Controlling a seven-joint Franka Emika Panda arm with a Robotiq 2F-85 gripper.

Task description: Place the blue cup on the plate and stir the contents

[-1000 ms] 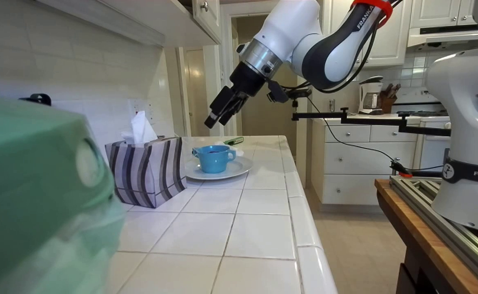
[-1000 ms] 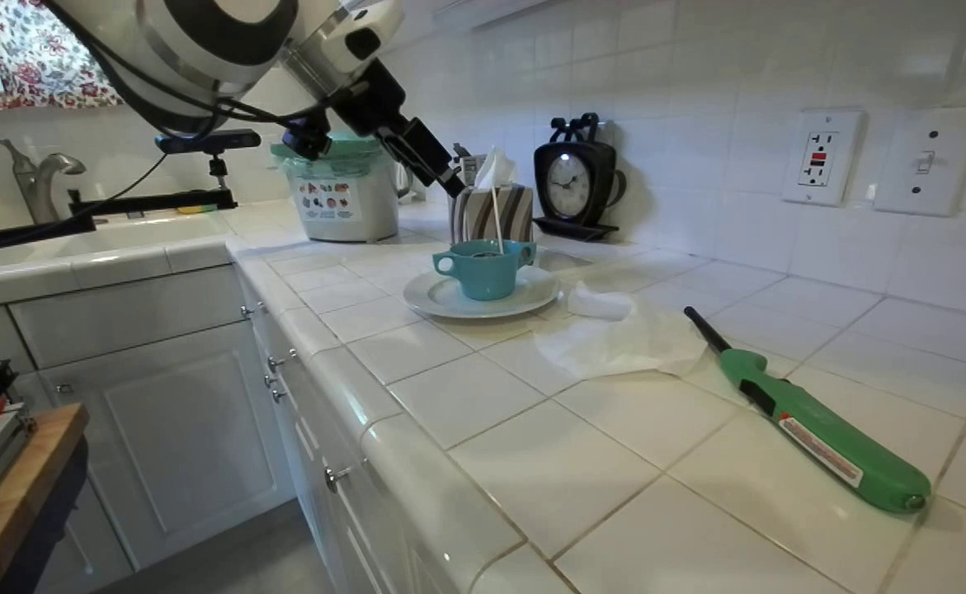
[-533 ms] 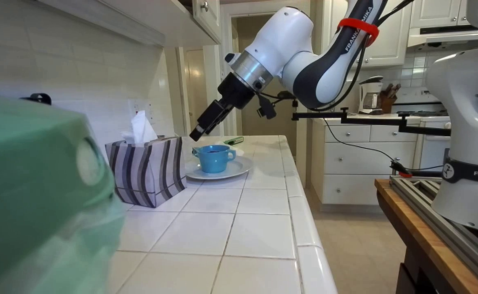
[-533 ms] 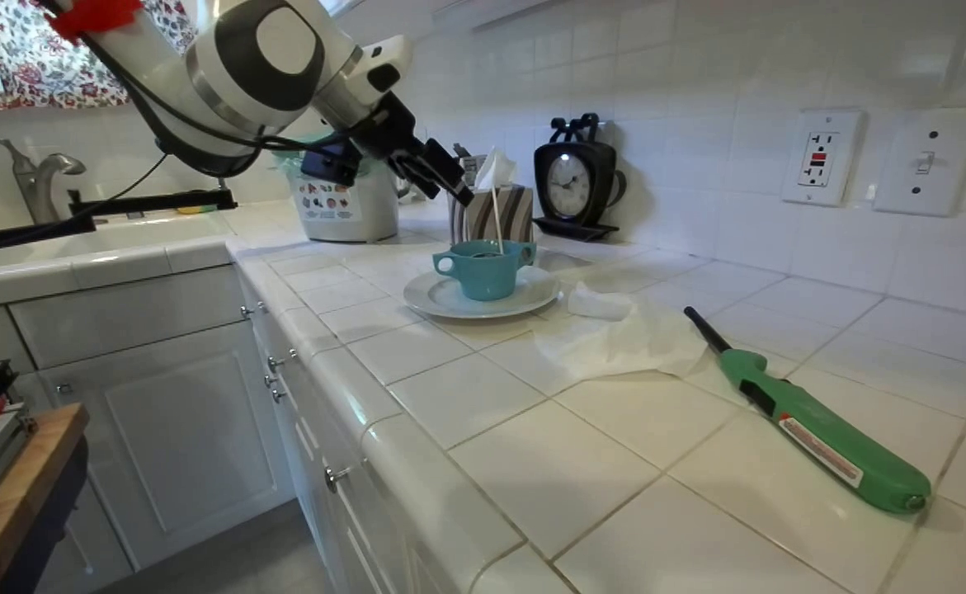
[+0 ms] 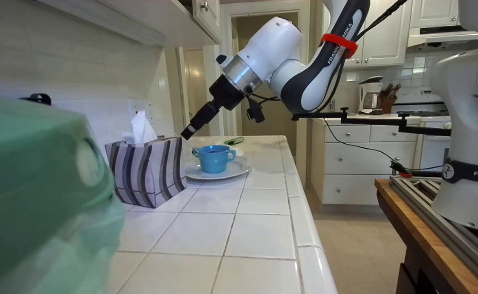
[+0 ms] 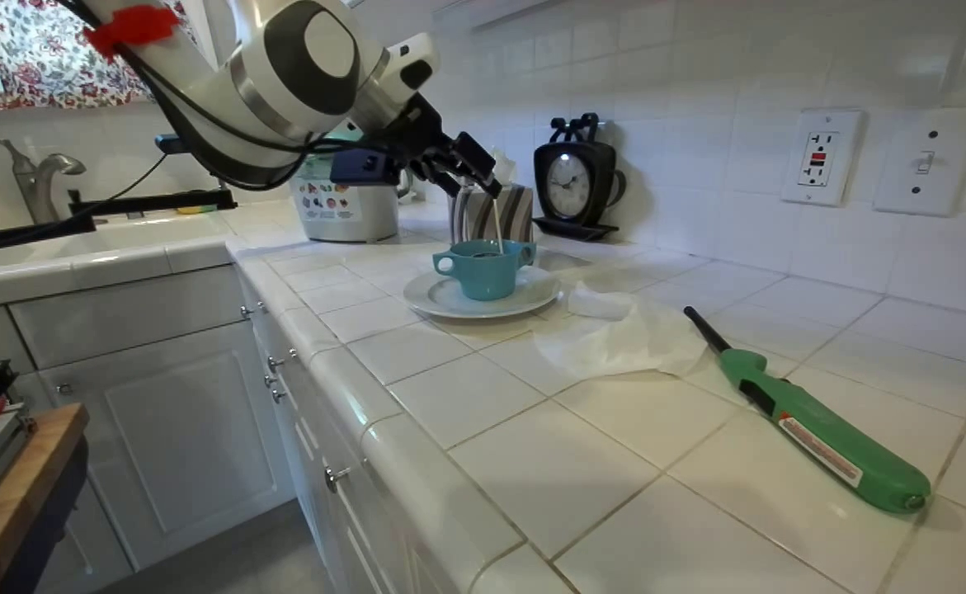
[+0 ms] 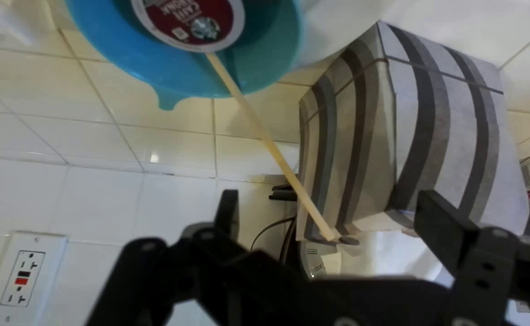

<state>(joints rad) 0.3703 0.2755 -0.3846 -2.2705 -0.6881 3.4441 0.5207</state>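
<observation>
The small blue cup [image 5: 214, 160] stands upright on the white plate [image 5: 241, 166]; cup [image 6: 487, 279] and plate [image 6: 429, 300] show in both exterior views. In the wrist view the cup [image 7: 156, 68] is at the top, with a round dark-red-lidded pod [image 7: 192, 22] inside. A thin wooden stick [image 7: 269, 142] leans out of the cup; it also shows in an exterior view [image 6: 497, 221]. My gripper [image 7: 330, 208] is open, its fingers wide apart. The stick's free end appears between the fingers, touching neither. The gripper [image 6: 474, 190] hangs above the cup at the stick's top.
The striped tissue box [image 5: 147, 173] stands close to the plate and near the gripper. A black clock [image 6: 572, 181] stands by the wall. A crumpled white tissue [image 6: 631, 338] and a green lighter [image 6: 829, 429] lie on the counter. A bin with a green liner [image 6: 342, 206] stands farther along.
My gripper has moved down and across toward the wall and tissue box, and is now at the stick's upper end. The cup, plate and stick have not moved.
</observation>
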